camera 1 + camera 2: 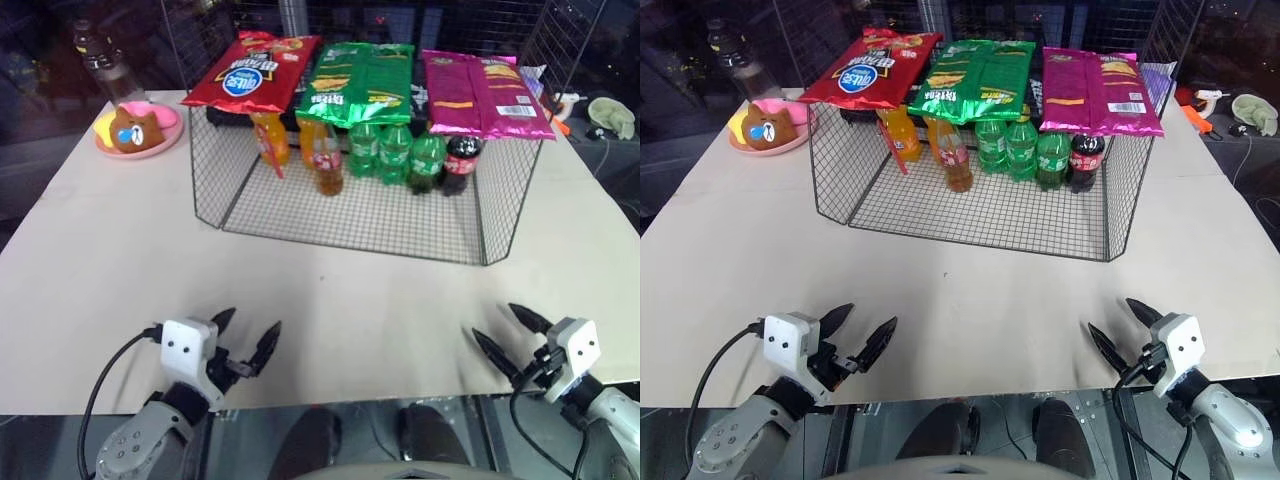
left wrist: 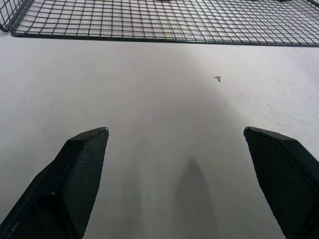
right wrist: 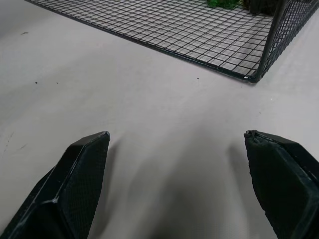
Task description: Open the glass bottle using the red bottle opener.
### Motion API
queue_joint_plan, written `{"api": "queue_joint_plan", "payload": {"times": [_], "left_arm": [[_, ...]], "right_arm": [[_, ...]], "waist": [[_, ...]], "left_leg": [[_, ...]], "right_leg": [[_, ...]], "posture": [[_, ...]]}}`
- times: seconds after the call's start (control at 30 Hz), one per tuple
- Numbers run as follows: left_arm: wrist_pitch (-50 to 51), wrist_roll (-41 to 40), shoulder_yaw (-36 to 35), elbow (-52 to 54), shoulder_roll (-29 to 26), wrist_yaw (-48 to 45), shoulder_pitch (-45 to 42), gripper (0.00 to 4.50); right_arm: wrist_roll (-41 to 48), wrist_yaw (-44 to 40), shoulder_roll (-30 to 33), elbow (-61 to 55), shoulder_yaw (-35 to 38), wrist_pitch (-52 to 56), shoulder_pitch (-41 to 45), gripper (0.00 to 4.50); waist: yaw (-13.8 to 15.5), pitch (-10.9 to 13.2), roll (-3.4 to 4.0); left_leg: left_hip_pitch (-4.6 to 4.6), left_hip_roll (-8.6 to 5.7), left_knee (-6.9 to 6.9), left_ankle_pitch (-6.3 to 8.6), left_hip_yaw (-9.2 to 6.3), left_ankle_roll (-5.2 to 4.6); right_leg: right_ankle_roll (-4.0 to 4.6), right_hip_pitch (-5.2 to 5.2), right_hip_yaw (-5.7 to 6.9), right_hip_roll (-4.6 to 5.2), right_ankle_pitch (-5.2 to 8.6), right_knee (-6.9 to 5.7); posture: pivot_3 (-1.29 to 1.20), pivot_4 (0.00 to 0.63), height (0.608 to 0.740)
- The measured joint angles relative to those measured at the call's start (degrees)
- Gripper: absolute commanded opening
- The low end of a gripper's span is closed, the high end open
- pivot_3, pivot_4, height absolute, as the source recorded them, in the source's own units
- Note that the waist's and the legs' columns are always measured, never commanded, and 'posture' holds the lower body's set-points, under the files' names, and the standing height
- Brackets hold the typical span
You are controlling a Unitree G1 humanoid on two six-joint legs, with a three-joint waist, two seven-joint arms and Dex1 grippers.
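At the near edge of the pale table (image 1: 120, 250), the left gripper (image 1: 247, 336) and the right gripper (image 1: 508, 332) hover low, each with its two black fingers spread wide and nothing between them. Their arms are cut off by the lower edge of the head views.

Farther on stands the black wire-mesh basket (image 1: 350, 215), open toward the robot. Inside it, at the back, is a row of bottles. The small glass bottle with amber-brown liquid and a red-and-white label (image 1: 327, 162) is upright, between the orange plastic soda bottles (image 1: 272, 140) and the green plastic bottles (image 1: 395, 152); a dark cola bottle (image 1: 462, 166) ends the row. Three snack bags, red (image 1: 250, 72), green (image 1: 362, 80) and magenta (image 1: 480, 90), lie on top of the basket and hide the bottle tops.

At the far left corner, a pink plate (image 1: 165, 142) carries a brown bear-shaped toy (image 1: 135, 128).
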State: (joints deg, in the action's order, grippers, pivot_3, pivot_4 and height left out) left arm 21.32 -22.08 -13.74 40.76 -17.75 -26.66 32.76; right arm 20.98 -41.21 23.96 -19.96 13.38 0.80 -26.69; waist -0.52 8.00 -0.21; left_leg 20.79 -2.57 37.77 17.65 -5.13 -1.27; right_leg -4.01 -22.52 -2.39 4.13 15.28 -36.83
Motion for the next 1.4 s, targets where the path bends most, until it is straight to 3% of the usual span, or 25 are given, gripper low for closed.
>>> {"api": "queue_joint_plan", "payload": {"times": [0.27,0.93,1.1,1.4], "left_arm": [[-1.0,-0.7,-1.5,-0.8,0.3,0.7,-1.4,4.5],[-0.9,-0.7,-1.5,-3.0,0.2,1.3,-5.5,4.5],[1.3,-0.8,-1.6,-9.8,-1.9,3.2,-19.1,4.5],[1.4,0.8,-0.9,-37.6,-4.9,3.7,-50.1,4.5]], "right_arm": [[7.2,-2.7,0.8,-2.1,-0.1,4.1,0.0,4.37],[9.1,-6.3,1.9,-4.9,-2.6,3.6,1.2,4.37],[12.3,-6.4,3.3,-10.4,-3.9,6.5,5.0,4.37],[15.2,-2.2,3.2,-20.2,-8.8,10.2,12.4,4.37]], "waist": [[0.0,0.0,0.0],[0.1,0.0,0.0],[0.4,0.0,0.01],[0.9,0.1,-0.21]], "left_leg": [[0.0,0.01,0.01,0.01,0.0,-0.01],[-0.01,0.0,0.04,-0.01,-0.02,0.01],[-0.03,-0.06,0.44,-0.01,-0.1,0.0],[-0.01,-0.23,0.68,-0.04,-0.1,0.04]], "right_leg": [[0.0,0.0,0.0,0.02,0.0,-0.01],[-0.01,0.01,0.02,-0.05,-0.01,-0.04],[-0.01,0.08,0.11,-0.13,-0.02,-0.39],[-0.02,-0.1,0.09,-0.16,-0.02,-0.86]], "posture": [[0.0,0.15,0.74],[0.0,0.15,0.74],[0.0,0.15,0.74],[0.0,0.15,0.74]]}}
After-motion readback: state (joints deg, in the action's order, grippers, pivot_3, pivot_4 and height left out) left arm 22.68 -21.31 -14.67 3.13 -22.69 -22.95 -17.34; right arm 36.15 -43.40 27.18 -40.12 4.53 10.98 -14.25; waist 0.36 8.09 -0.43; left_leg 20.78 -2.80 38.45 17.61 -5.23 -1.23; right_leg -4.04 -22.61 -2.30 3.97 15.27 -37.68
